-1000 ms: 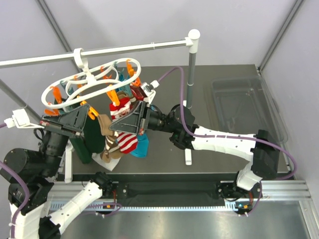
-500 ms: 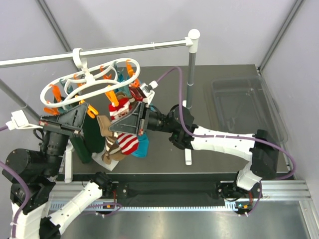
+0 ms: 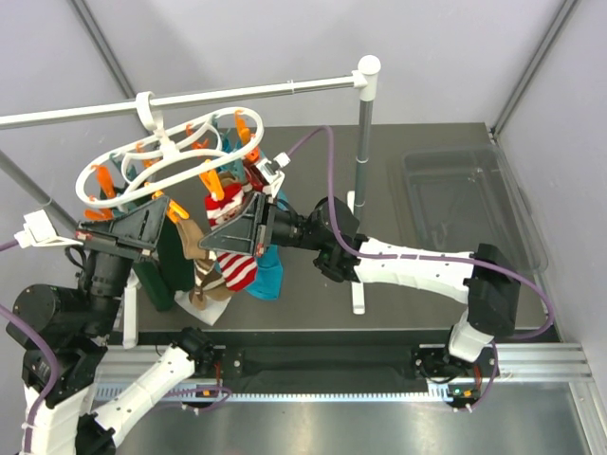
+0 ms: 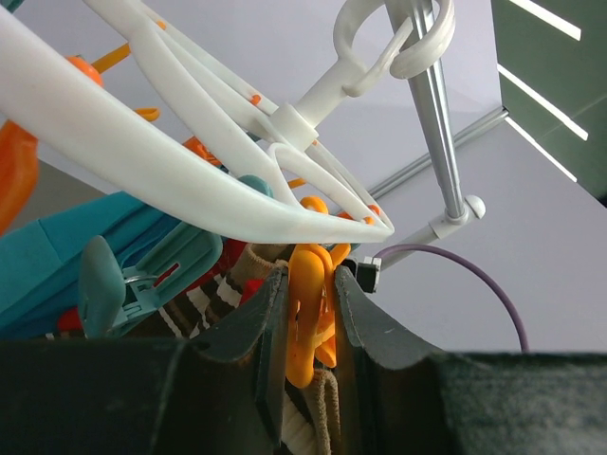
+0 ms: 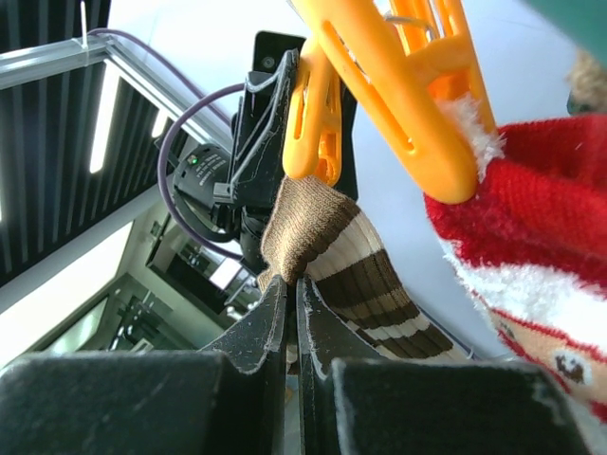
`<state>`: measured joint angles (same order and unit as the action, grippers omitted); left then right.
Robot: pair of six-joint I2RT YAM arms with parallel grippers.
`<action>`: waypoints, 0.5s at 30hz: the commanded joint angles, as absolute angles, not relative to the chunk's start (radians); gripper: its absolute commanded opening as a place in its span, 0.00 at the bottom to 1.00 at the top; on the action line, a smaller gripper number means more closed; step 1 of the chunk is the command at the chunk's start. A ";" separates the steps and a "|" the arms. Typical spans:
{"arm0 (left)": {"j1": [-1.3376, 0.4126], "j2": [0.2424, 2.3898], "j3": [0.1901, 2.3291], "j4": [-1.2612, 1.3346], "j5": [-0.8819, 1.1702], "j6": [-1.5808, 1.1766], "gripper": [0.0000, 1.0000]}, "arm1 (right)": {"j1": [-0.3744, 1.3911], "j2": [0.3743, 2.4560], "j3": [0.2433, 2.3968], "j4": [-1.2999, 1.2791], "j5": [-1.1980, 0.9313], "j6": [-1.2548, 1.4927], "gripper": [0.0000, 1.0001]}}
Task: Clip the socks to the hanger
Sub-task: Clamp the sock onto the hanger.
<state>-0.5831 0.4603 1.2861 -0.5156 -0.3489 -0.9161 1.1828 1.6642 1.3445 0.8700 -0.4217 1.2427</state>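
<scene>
The white oval hanger (image 3: 156,163) hangs by its hook from the rail, with orange and teal clothespins under it. My left gripper (image 4: 311,318) is shut on an orange clothespin (image 4: 305,332), both fingers pressing its sides. My right gripper (image 5: 295,299) is shut on the cuff of a brown sock (image 5: 327,248) with cream stripes and holds it up right under that same orange clothespin (image 5: 310,118). A red sock (image 5: 536,232) hangs clipped in a neighbouring orange clothespin (image 5: 408,100). In the top view the brown sock (image 3: 197,245) sits between the two grippers, with a red striped sock (image 3: 239,270) below it.
The long white rail (image 3: 209,95) and its upright post (image 3: 362,142) stand behind the hanger. A dark green cloth (image 3: 166,263) and a teal garment (image 3: 271,281) hang or lie under the socks. A clear plastic tray (image 3: 469,194) sits at the right of the table.
My right arm has moved a little left, bringing the brown sock closer under the orange clothespin. The hanger has shifted slightly. Both grips are unchanged.
</scene>
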 commanded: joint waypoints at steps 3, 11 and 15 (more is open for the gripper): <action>-0.584 0.445 1.270 -0.451 -0.302 -0.899 0.00 | 1.183 1.667 1.414 0.897 -0.431 1.246 0.00; -0.584 0.437 1.258 -0.428 -0.268 -0.888 0.00 | 1.166 1.695 1.474 0.873 -0.442 1.247 0.00; -0.584 0.436 1.259 -0.422 -0.262 -0.887 0.00 | 1.163 1.718 1.489 0.879 -0.451 1.256 0.00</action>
